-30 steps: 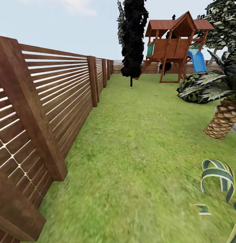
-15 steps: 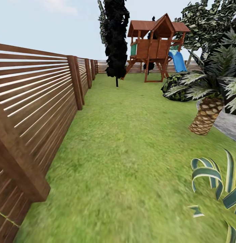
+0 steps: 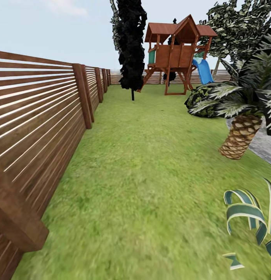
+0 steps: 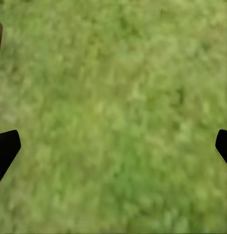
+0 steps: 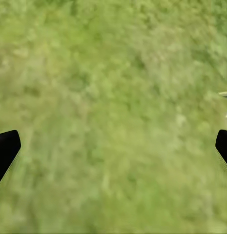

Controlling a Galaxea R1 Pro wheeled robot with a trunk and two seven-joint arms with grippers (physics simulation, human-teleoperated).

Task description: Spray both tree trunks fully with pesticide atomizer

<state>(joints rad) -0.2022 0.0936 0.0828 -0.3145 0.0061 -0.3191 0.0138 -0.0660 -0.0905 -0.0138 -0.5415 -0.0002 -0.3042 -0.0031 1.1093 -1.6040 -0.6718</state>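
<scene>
I am in the garden, on its green lawn (image 3: 151, 163), beside the brown slatted fence (image 3: 38, 116). The pesticide atomizer is out of view. Far off at the back right stands a tall tree (image 3: 236, 27) with dark green foliage and a thin-looking, leaning trunk (image 3: 217, 67); I cannot tell whether it is one of the task's trees. My left gripper (image 4: 113, 151) hangs open over bare grass, its black fingertips (image 4: 6, 148) wide apart. My right gripper (image 5: 113, 151) is open over grass too, with nothing between its fingers.
The fence runs along the left toward the back. A narrow black-leaved tree (image 3: 131, 42) and a wooden play set (image 3: 174, 50) with a blue slide stand at the far end. A palm (image 3: 240, 136), a bush (image 3: 207, 101) and a striped plant (image 3: 250, 214) line the right.
The camera has moved forward along the fence and turned: the fence posts slid back and left, and the palm and play set sit further left than one second ago.
</scene>
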